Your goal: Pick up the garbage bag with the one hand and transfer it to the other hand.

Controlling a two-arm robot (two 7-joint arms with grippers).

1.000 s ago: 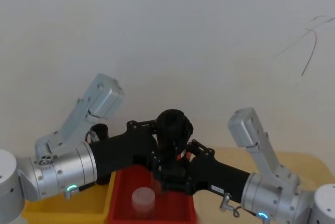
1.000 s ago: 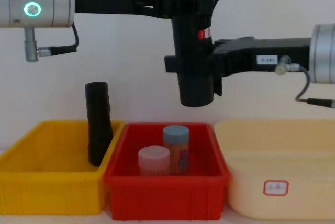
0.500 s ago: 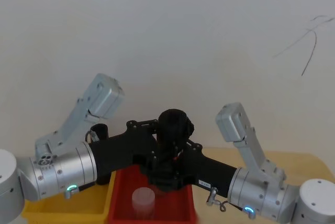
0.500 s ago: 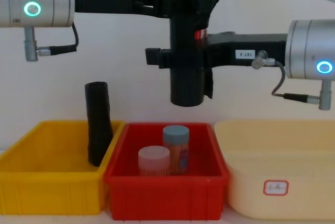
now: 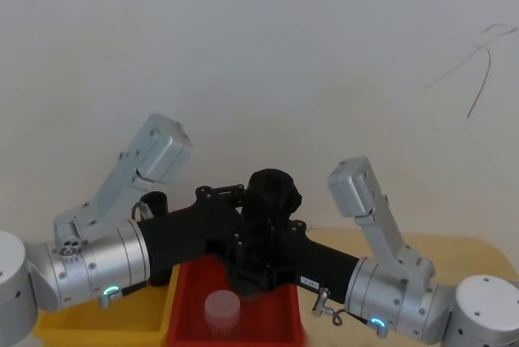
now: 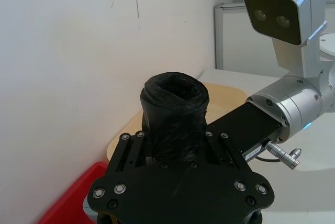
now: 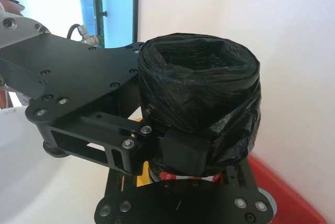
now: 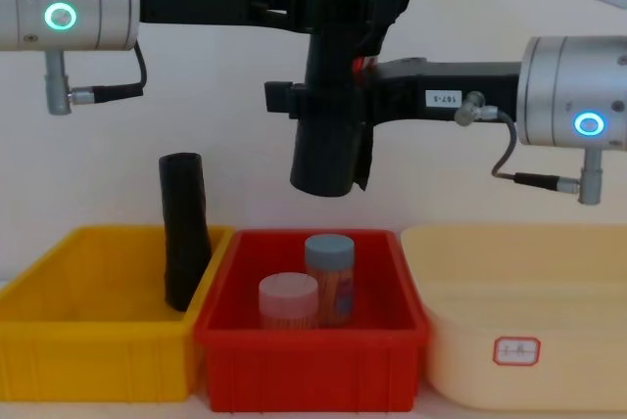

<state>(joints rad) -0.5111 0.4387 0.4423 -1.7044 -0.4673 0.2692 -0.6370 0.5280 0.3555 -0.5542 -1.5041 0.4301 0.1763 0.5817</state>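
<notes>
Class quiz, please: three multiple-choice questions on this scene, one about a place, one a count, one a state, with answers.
1. Where does the slim black roll stand?
A in the yellow bin
B on the floor
C in a claw

2. How many lidded jars sit in the red bin?
A one
B two
C four

3. The left claw is:
A open, holding nothing
B resting in a bin
C shut on the garbage bag

Answers:
1 A, the roll leans inside the yellow bin.
2 B, one pink-lidded and one blue-lidded.
3 C, it grips the bag's top in the air above the red bin, with the right claw at the bag's middle.
</notes>
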